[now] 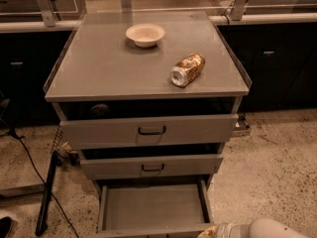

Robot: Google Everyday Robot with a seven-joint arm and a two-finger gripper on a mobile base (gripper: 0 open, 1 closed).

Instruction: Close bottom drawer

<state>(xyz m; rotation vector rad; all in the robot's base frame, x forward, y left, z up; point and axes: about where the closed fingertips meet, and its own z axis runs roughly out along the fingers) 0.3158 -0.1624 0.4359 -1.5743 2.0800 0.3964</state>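
Bottom drawer [151, 208] stands pulled out. Hand [211, 231] sits by its front right corner (mostly cut off); grip cannot be told.

Arm [271, 229] is showing a smooth, rounded white shell; hand [210, 231] is sitting at bottom edge, pale, mostly cropped.

No readable text, brand or number anywhere. The can [187, 69] lying on the cabinet top [99, 68] has a gold-brown printed wrap, lettering illegible. My gripper [214, 231] sits at the view's bottom edge, by the bottom drawer [153, 207] front's right corner.
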